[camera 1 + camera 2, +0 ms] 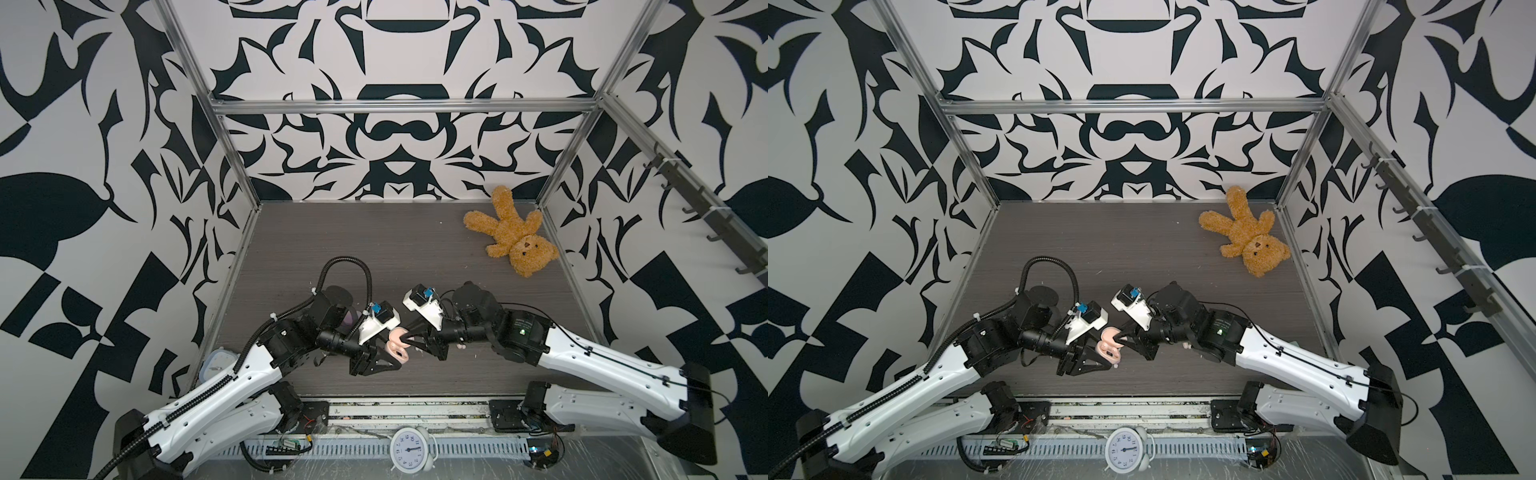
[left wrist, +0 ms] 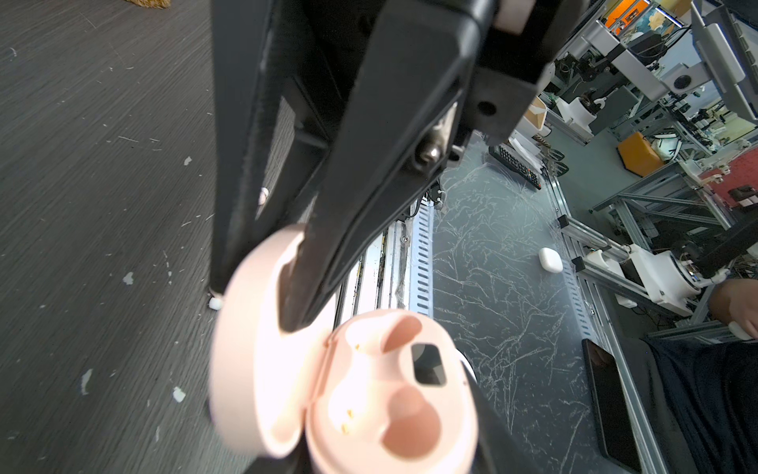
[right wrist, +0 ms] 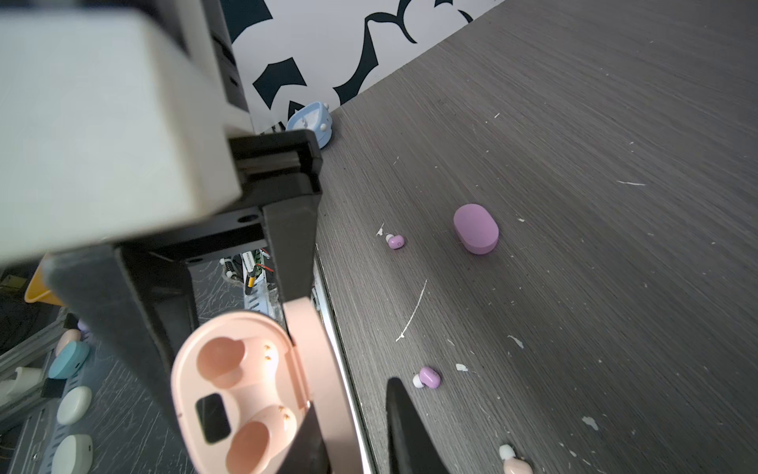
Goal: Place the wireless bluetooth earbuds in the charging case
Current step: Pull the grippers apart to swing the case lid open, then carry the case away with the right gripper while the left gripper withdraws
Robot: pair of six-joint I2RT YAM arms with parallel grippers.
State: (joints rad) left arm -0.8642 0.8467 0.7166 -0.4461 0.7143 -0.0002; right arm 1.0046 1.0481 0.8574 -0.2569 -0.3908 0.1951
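Earbud (image 3: 514, 465), peach, lies on the table (image 3: 574, 164) near the right gripper (image 2: 254, 303), the nearer arm. Its jaws seem pinched on the lid (image 2: 246, 369) of the charging case (image 2: 389, 402), which the left gripper (image 1: 395, 360) clamps.

Only the round white alarm clock (image 1: 409, 451) (image 1: 1126, 450) past the middle of the bench's near edge bears readable marks: black hour numerals around its dial.

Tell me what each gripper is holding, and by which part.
Left gripper holds the open pink charging case by its base. Right gripper has its fingers either side of the lid; whether they clamp it cannot be told.
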